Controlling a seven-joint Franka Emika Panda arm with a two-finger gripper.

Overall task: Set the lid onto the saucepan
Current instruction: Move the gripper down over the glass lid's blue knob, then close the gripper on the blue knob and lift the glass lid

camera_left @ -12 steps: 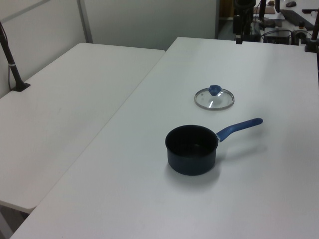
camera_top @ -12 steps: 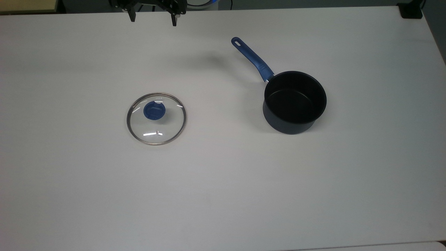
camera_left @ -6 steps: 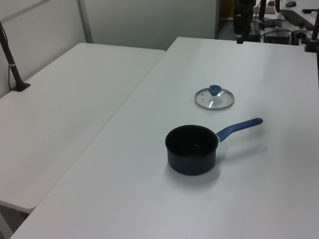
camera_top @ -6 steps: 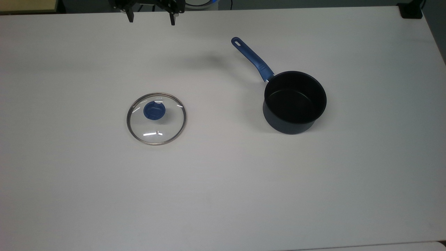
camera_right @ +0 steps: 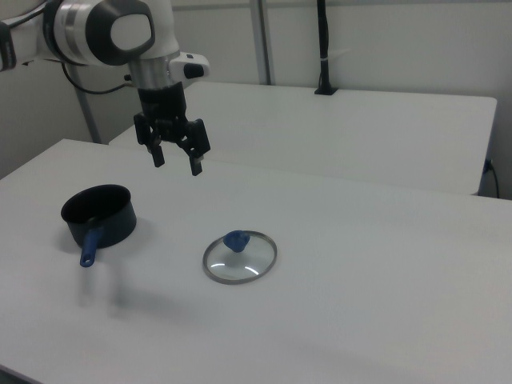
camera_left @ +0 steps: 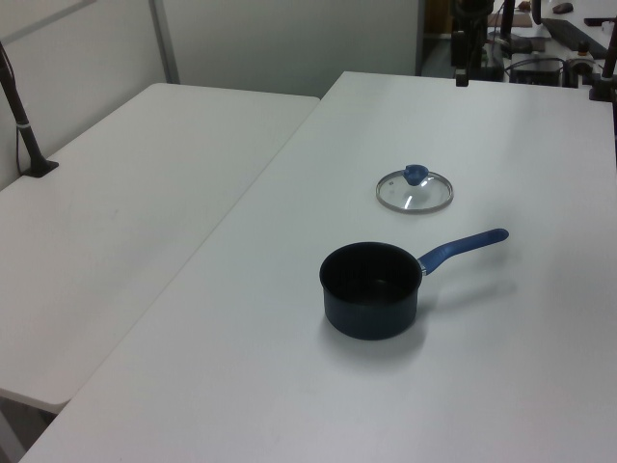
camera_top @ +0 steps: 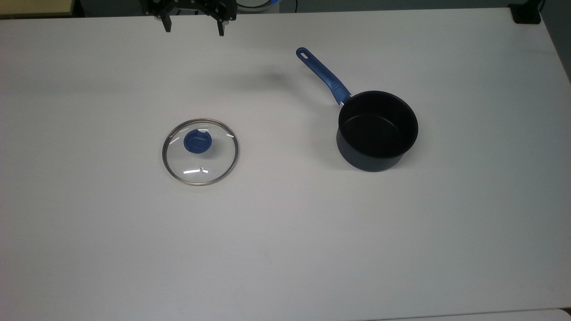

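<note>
The lid [camera_top: 200, 152] lies flat on the white desk [camera_top: 285, 232], knob [camera_top: 198, 141] up, its metal rim catching the light and the small vent sitting near the edge closest to the top view's bottom. Off toward the top view's right, well apart from it, stands the saucepan [camera_top: 377, 130], upright and open, dark inside, with its blue handle [camera_top: 323, 76] angling away toward the top view's upper left. Nothing touches either one. The gripper [camera_top: 194, 25] hangs at the far edge of the desk in the top view, beyond the lid, and the right view shows it [camera_right: 178, 162] high in the air above the desk, pointing down from the white arm [camera_right: 108, 32]. Its jaws are spread wide and hold nothing. In the right view the saucepan [camera_right: 99, 216] sits at the right view's left with its handle toward the camera, and the lid [camera_right: 239, 257] lies nearer the middle, below and to the right view's right of the gripper. In the left view the saucepan [camera_left: 371, 289] is closest to the camera, the lid [camera_left: 414, 190] behind it, and a second desk [camera_left: 125, 203] adjoins on the left view's left.
</note>
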